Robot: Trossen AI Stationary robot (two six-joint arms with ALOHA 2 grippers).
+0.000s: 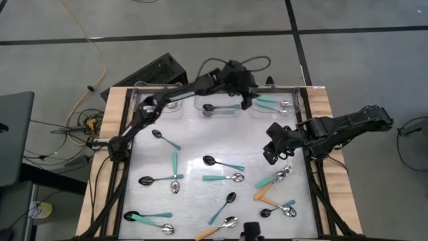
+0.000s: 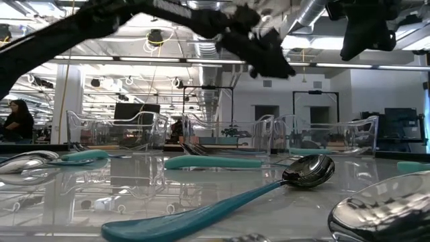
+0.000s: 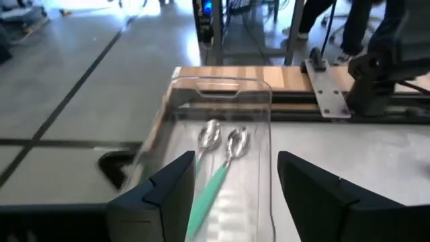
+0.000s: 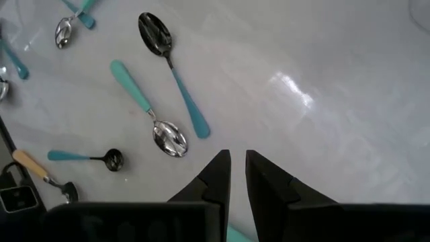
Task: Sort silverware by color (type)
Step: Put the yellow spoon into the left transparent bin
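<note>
Your left pincer hangs half open and empty over the clear bin at upper right of the high view, where two teal-handled spoons lie — silver-bowled, it seems. Your right pincer hovers nearly closed, empty, at the desk's right side, with spoons scattered across the lower half.
</note>
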